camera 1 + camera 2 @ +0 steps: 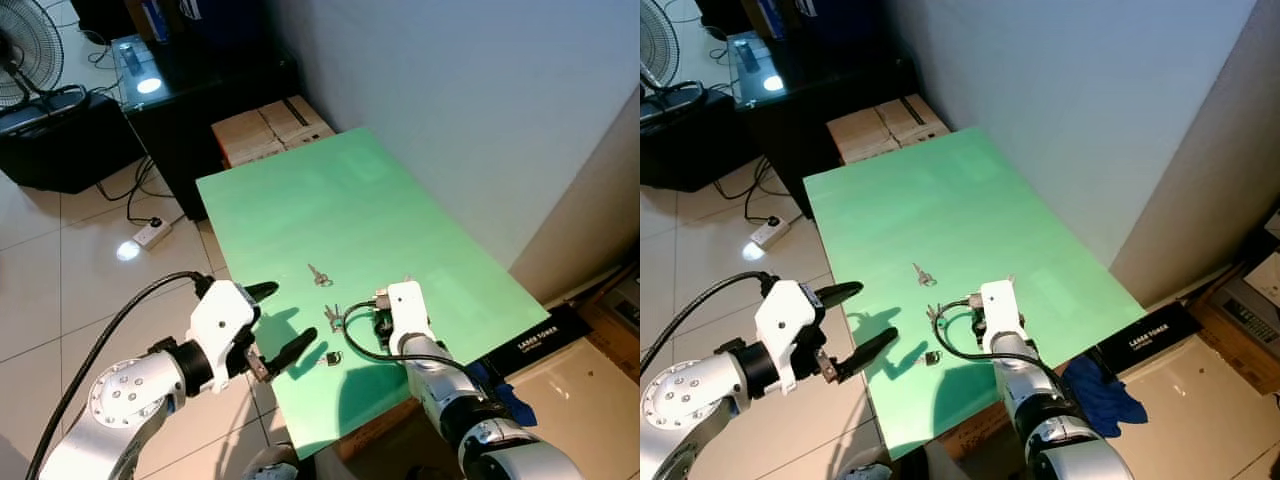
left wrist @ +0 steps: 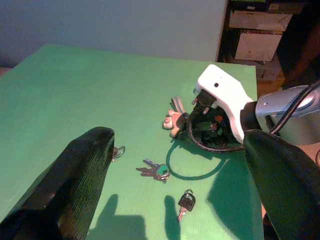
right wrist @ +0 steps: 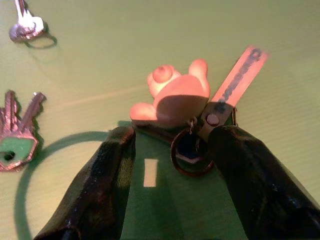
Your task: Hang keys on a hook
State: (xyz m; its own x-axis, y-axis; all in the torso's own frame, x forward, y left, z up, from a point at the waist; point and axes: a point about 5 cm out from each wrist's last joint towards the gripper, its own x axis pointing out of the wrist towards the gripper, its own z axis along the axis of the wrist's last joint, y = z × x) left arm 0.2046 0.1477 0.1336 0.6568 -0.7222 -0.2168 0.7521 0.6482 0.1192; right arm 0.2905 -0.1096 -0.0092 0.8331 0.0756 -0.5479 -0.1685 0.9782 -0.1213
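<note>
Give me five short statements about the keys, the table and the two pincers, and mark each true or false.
1. The right pincer is open around a key ring with a bear charm. True.
2. The left pincer is shut on a key. False: it is open and holds nothing.
3. A bunch of keys with a green head lies on the green table. True.
4. The black-headed key hangs on a hook. False: it lies flat on the table.
5. A small silver key lies apart from the others. True.
</note>
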